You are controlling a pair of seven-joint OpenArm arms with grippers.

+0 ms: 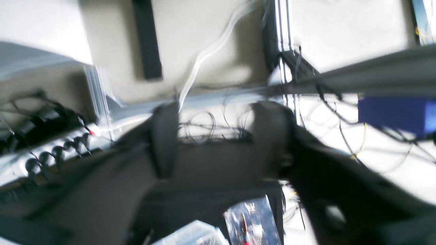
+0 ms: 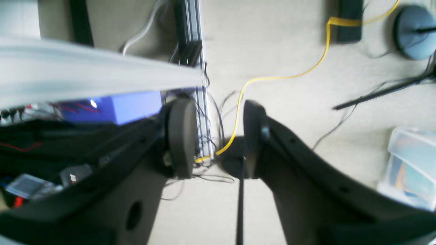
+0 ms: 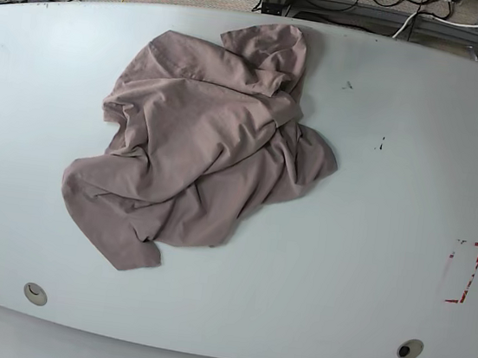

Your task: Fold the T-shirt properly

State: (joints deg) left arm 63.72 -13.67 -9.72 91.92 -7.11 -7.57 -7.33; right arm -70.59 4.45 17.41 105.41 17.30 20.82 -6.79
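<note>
Base view shows the table (image 3: pixel 367 273), and the T-shirt (image 3: pixel 195 147) lies on it in a crumpled heap, toward that view's left and far side. Neither arm shows there. Past the table edge, the left gripper (image 1: pixel 218 139) has its jaws apart, holding nothing. The right gripper (image 2: pixel 216 136) also has a gap between its jaws, empty, above the floor (image 2: pixel 289 44) with a yellow cable (image 2: pixel 306 71).
</note>
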